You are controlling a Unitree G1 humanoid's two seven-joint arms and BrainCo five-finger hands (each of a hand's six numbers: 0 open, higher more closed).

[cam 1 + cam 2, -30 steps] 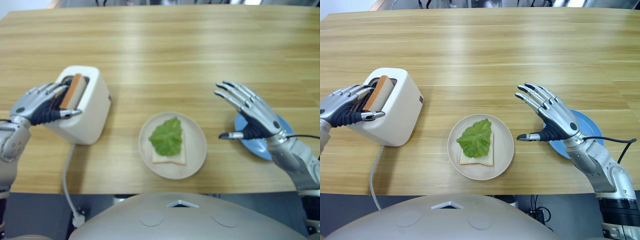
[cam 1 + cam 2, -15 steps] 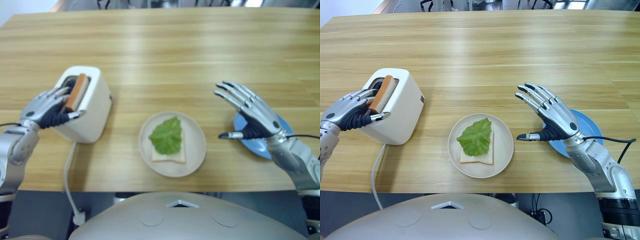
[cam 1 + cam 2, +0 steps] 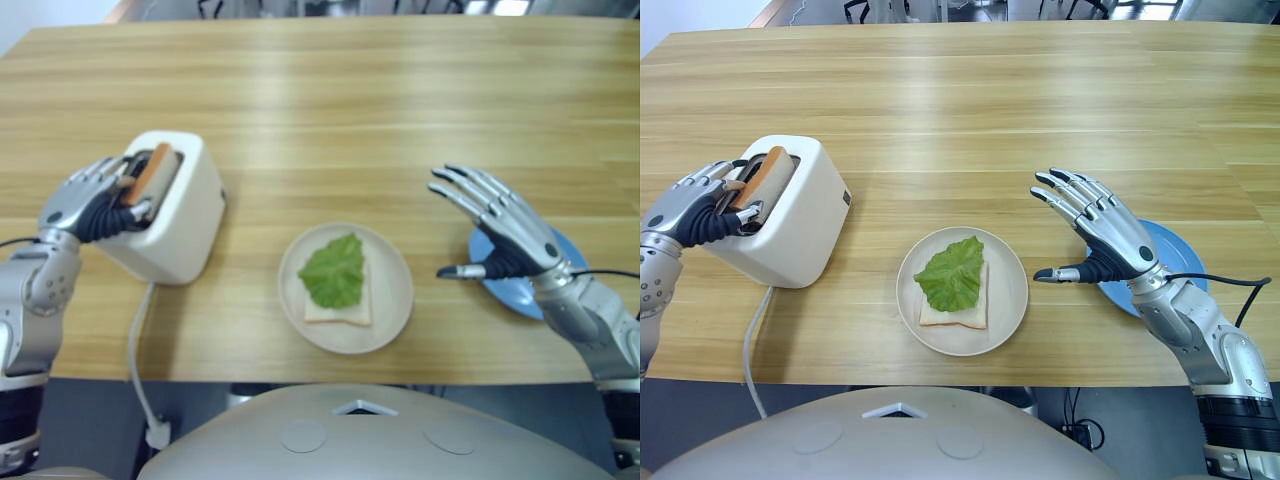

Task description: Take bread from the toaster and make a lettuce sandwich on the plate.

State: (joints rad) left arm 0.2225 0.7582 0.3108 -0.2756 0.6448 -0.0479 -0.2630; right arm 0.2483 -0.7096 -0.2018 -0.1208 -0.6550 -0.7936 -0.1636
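While left robot hand [image 3: 698, 212] closes in around bread [image 3: 769, 169] in the toaster [image 3: 800, 232], right robot hand [image 3: 1110, 240] spreads wide near plate [image 3: 1010, 292].

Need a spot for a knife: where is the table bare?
The table is bare across its far half, between toaster and beige plate, and between that plate and the right hand. Crowded: left hand closing in around the bread slice; blue plate partly hidden behind the right hand.

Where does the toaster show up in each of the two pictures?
Left eye view: toaster left of centre, with a bread slice sticking up from its slot and the left robot hand about to grip the slice.
Right eye view: toaster nearer the left edge.
Shared landmark: the beige plate holding lettuce, just right of the toaster.
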